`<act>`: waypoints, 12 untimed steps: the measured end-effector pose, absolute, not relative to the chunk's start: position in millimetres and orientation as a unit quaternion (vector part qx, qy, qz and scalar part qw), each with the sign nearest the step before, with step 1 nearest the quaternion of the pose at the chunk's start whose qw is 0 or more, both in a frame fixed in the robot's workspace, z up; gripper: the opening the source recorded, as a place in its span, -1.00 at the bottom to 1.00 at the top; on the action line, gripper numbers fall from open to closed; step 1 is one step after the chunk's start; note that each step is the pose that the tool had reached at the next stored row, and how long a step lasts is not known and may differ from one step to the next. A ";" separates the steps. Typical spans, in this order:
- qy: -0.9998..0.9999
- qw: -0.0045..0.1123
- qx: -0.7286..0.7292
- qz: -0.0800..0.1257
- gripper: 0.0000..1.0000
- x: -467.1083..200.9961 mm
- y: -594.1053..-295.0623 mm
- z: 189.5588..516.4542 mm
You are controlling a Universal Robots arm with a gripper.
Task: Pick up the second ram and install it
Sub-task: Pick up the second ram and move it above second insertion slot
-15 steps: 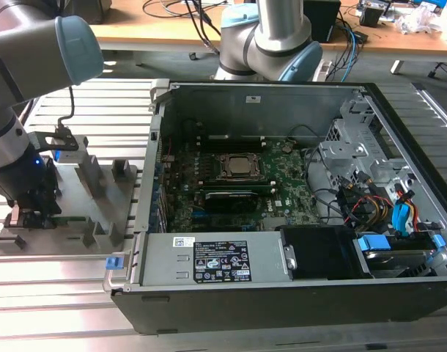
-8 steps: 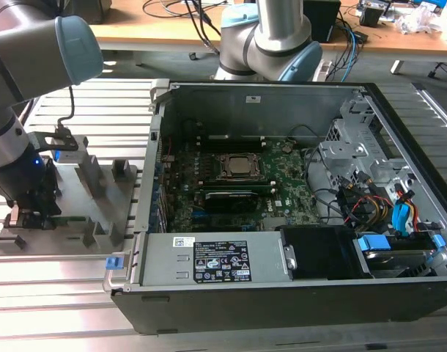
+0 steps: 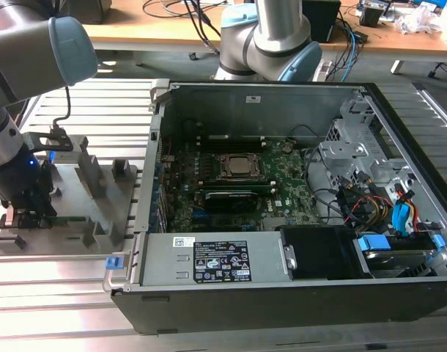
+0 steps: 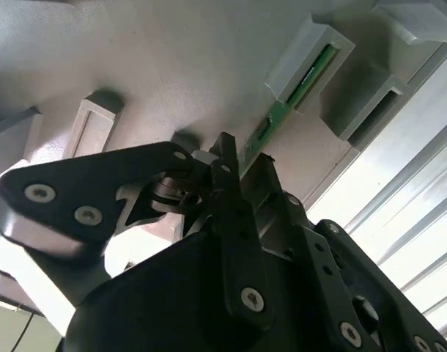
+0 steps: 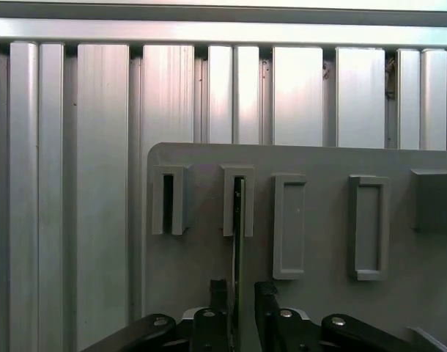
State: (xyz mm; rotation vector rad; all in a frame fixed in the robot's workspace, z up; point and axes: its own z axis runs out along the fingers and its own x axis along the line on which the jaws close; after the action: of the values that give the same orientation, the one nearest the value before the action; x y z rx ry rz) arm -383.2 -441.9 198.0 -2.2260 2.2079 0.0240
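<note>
The second ram [image 5: 237, 220] is a thin green stick standing on edge in a slot of the grey tray [image 5: 319, 158]. It appears again in the second wrist view [image 4: 282, 110]. My gripper [image 5: 242, 293] is low over the tray and straddles the stick, one dark finger on each side. A narrow gap still shows beside the stick, so the gripper reads as open. In the exterior view the gripper [image 3: 22, 213] hangs over the tray [image 3: 99, 183] at the exterior view's left. Only a sliver of the ram [image 3: 61, 218] shows beside it there.
An open computer case [image 3: 282, 293] lies at the exterior view's right of the tray, with the green motherboard [image 3: 231, 183] inside. A second arm's base [image 3: 275, 44] stands behind the case. The tray rests on a ribbed aluminium table [image 5: 99, 147] and has several raised slot blocks [image 5: 289, 227].
</note>
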 end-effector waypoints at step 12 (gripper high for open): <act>0.704 0.003 -0.710 0.008 -0.72 -383.2 -441.9 197.6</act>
State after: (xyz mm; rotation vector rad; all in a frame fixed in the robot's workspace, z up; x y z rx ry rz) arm -383.2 -441.9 197.6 -2.2260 2.2080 0.0239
